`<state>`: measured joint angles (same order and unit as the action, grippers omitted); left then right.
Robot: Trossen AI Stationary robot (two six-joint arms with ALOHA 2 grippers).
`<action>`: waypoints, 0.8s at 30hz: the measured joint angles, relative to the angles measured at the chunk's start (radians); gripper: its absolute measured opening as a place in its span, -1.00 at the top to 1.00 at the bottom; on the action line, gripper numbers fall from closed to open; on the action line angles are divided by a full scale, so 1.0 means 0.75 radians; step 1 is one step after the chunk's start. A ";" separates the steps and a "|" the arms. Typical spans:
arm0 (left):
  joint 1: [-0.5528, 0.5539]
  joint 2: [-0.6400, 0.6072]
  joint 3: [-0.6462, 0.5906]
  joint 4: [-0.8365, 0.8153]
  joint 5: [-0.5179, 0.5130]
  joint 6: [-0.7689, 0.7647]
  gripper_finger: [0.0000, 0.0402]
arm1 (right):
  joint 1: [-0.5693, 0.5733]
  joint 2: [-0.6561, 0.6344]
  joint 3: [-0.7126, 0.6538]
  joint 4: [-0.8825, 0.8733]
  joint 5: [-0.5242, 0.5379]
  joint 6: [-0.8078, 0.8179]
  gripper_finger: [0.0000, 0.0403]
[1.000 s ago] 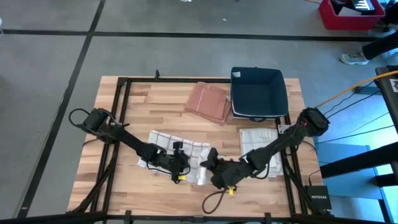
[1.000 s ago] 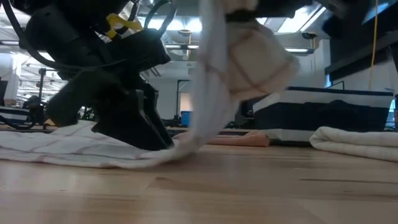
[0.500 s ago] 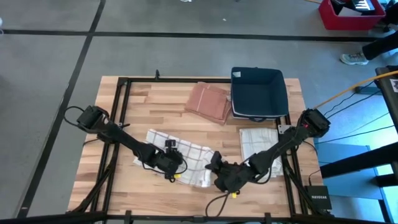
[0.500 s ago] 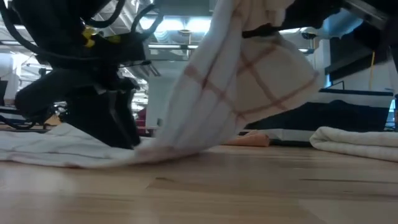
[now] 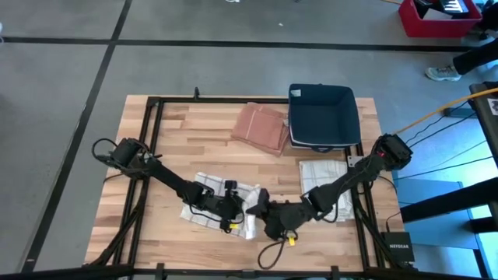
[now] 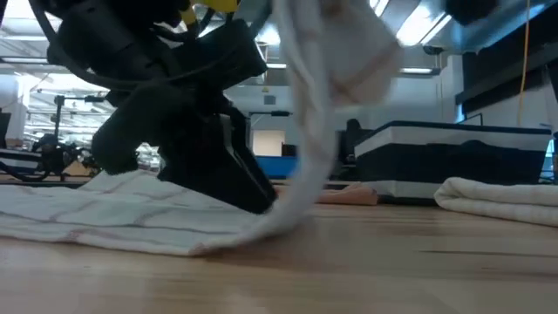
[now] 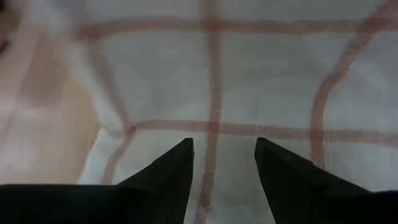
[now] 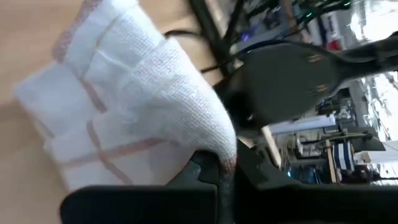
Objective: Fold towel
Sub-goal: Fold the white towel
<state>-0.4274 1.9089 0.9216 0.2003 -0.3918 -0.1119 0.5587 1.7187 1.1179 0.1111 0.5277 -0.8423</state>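
A white towel (image 5: pixel 206 201) with thin red checks lies near the table's front edge, left of middle. Its right end (image 6: pixel 318 131) rises steeply off the wood. My right gripper (image 8: pixel 225 169) is shut on that raised end, above the table. My left gripper (image 5: pixel 237 208) comes in from the table's left and slants down. Its two fingers stand open over the towel's flat part (image 7: pixel 217 87), close to where the cloth starts to rise. My left gripper's open fingertips (image 6: pixel 255 199) reach down to the flat part of the towel (image 6: pixel 105 214) beside the rising fold. Whether they touch the cloth, I cannot tell. My right gripper pinches the towel's bunched right end (image 8: pixel 214 146) between its two fingers, coming slanted from the table's right. The cloth drapes over the fingers. It hangs down to the table, where the rest of it lies.
A folded pinkish-brown cloth (image 5: pixel 261 128) lies at the far middle, next to a dark blue bin (image 5: pixel 323 115). A folded white towel (image 5: pixel 323 180) lies on the right, under my right arm. Bare wood shows at the table's far left and along its near edge.
My left gripper drew back toward the table's left edge, then came right again to the foot of the raised cloth. The towel's lifted end leaned out slanting and broad half a second ago. It now stands steep and narrow again, still held up by my right gripper.
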 joint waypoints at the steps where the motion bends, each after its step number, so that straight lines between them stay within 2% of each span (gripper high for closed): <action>1: -0.004 0.000 0.016 -0.032 -0.001 0.032 0.17 | -0.016 0.001 0.000 0.040 -0.025 -0.002 0.94; 4: -0.032 -0.052 0.092 -0.249 -0.020 0.085 0.17 | -0.054 0.001 0.000 0.075 -0.056 -0.003 0.93; 6: -0.057 -0.113 0.156 -0.453 -0.031 0.048 0.17 | -0.068 0.002 0.000 0.060 -0.059 -0.001 0.95; 10: -0.111 -0.229 0.200 -0.850 -0.040 -0.196 0.17 | -0.068 0.003 0.000 0.058 -0.066 0.010 0.95; 14: -0.164 -0.262 0.129 -1.056 -0.046 -0.428 0.17 | -0.081 0.003 0.000 0.059 -0.081 0.014 0.94; 17: -0.190 -0.239 0.008 -0.978 -0.048 -0.512 0.17 | -0.119 0.021 0.000 0.092 -0.160 0.036 0.95; 21: -0.183 -0.227 -0.125 -0.625 -0.099 -0.569 0.17 | -0.177 0.086 0.001 0.184 -0.210 0.014 0.94; 24: -0.166 -0.214 -0.182 -0.381 -0.093 -0.511 0.17 | -0.228 0.147 0.008 0.284 -0.285 -0.004 0.92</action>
<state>-0.5521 1.7486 0.7850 -0.0854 -0.4617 -0.4952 0.3876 1.8291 1.1241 0.3240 0.3136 -0.8455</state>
